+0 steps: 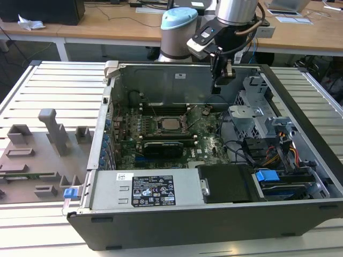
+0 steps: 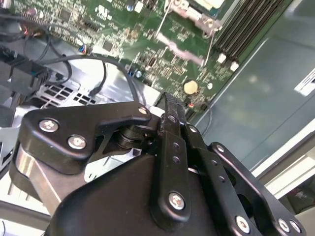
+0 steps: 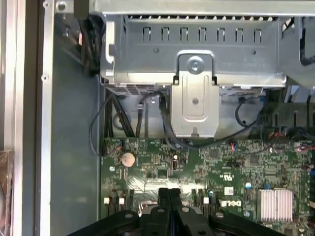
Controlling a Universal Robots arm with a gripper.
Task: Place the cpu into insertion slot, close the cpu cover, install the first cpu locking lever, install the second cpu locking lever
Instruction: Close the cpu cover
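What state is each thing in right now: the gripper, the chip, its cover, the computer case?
gripper: shut, holding nothing.
cpu: lying in the insertion slot.
cpu cover: cannot tell whether closed.
computer case: open, side panel off.

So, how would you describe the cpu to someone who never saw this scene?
Look inside the open computer case, at the green board on its floor. Near the board's middle lies the cpu, a flat silver-grey square; its neighbours are long, narrow black slots.

Silver-grey square cpu (image 1: pixel 170 124), flat within the shiny-rimmed insertion slot (image 1: pixel 159 126)
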